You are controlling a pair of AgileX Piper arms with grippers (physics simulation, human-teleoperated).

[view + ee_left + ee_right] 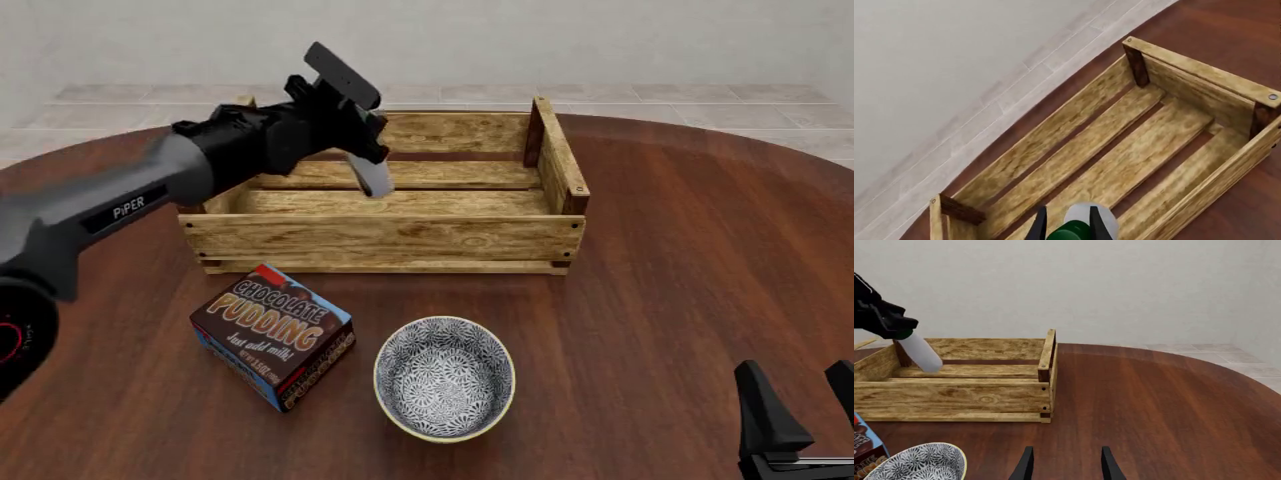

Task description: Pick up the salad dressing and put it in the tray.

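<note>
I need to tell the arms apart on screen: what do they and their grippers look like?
The left arm is a grey tube marked "PiPER" in white, turning black at the wrist, with a red-ringed black base joint. The left gripper and right gripper have slim black tapered fingers. No loose cables show.

Bright even light, soft shadows under objects (no glare), sharp focus, undistorted edges

Pale grey salad dressing (375,177), light-wood tray (387,238), grey-patterned bowl (445,378), brown-blue pudding box (272,335)

Pudding box (274,336) beside patterned bowl (445,377), apart.
</note>
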